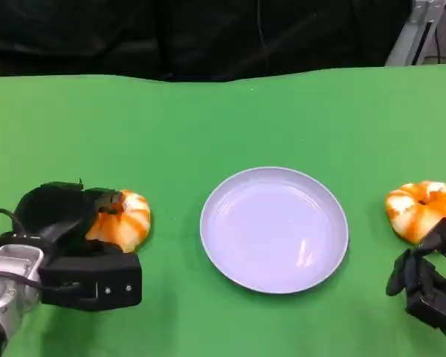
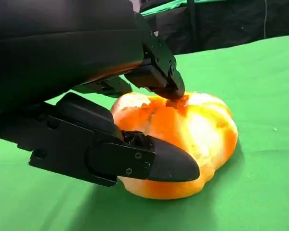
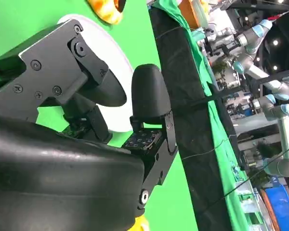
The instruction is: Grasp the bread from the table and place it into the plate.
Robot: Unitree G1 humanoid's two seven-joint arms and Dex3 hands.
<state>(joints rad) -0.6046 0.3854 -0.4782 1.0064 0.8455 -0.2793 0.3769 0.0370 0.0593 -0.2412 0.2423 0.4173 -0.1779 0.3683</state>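
While the left robot hand (image 1: 74,223) straddles the bread (image 1: 125,220), plate (image 1: 274,229) apart, right robot hand (image 1: 430,279) nearly closed.

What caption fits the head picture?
Left hand straddles one bread beside the empty plate.

I can read no text, label or number anywhere; the far clutter past my counter (image 1: 230,111) is perhaps too blurred.

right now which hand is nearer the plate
Right, narrowly. The left hand sits left of the plate, its fingers around a bread roll. The right hand is at the table's right edge, beside the other roll.
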